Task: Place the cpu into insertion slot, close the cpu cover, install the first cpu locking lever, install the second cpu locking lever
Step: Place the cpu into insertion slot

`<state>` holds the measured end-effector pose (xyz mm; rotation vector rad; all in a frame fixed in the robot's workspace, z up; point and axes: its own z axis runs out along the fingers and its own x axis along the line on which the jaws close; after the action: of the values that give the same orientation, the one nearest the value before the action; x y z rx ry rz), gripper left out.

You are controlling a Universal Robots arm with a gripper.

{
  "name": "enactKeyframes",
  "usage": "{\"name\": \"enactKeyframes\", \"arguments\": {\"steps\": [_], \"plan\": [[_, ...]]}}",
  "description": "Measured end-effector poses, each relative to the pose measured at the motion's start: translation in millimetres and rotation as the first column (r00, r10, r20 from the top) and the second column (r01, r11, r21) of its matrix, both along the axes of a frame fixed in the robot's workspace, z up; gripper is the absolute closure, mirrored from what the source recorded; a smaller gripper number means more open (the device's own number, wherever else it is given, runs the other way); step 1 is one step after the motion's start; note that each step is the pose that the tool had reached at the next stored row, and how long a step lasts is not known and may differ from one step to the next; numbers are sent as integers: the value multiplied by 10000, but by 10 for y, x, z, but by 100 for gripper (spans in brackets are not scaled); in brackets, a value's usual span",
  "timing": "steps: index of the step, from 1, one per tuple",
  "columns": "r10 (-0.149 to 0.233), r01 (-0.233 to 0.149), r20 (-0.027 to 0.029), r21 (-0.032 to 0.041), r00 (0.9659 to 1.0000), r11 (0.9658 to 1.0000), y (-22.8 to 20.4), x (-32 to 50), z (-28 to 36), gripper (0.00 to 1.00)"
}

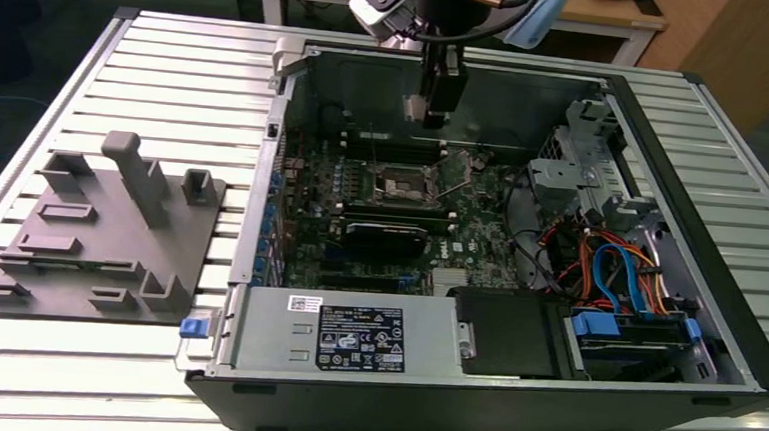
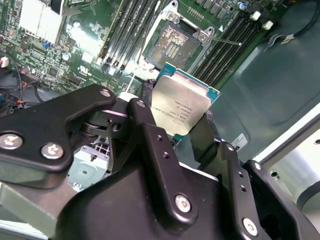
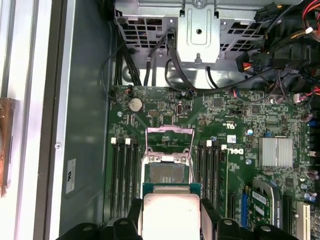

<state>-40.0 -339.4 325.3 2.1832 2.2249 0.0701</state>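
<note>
My gripper (image 1: 434, 110) hangs inside the open computer case, above the motherboard's far part. It is shut on the cpu (image 2: 180, 106), a flat silver-topped square chip with a teal edge, held by two opposite sides between the black fingers (image 2: 145, 120). In both wrist views the cpu (image 3: 171, 214) is in the air, clear of the board and close to the insertion slot (image 3: 167, 173). That slot (image 2: 172, 44) (image 1: 404, 185) lies bare, its contact field showing. The cpu cover (image 3: 169, 134) stands swung open at the slot's far side. A thin locking lever (image 2: 226, 43) sticks out beside the slot.
Black memory slots (image 3: 125, 170) flank the socket on both sides. A metal drive cage (image 1: 586, 168) and coloured cables (image 1: 608, 274) fill the case towards the exterior view's right. The power supply (image 1: 337, 335) sits at the front. A grey fixture plate (image 1: 102, 243) lies on the slatted table.
</note>
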Motion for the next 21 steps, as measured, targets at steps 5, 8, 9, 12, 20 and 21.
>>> {"name": "enactKeyframes", "arguments": {"steps": [5,8,9,12,20,21], "plan": [[0,0,0,0,10000,10000,0,0,-92,46],[-1,1,8,0,10000,10000,0,0,-145,46],[0,0,14,1,10000,10000,0,0,-164,46],[0,0,39,1,10000,10000,0,0,-213,46],[0,0,47,0,10000,10000,0,0,-234,46],[0,0,47,0,10000,10000,0,0,-235,46]]}}
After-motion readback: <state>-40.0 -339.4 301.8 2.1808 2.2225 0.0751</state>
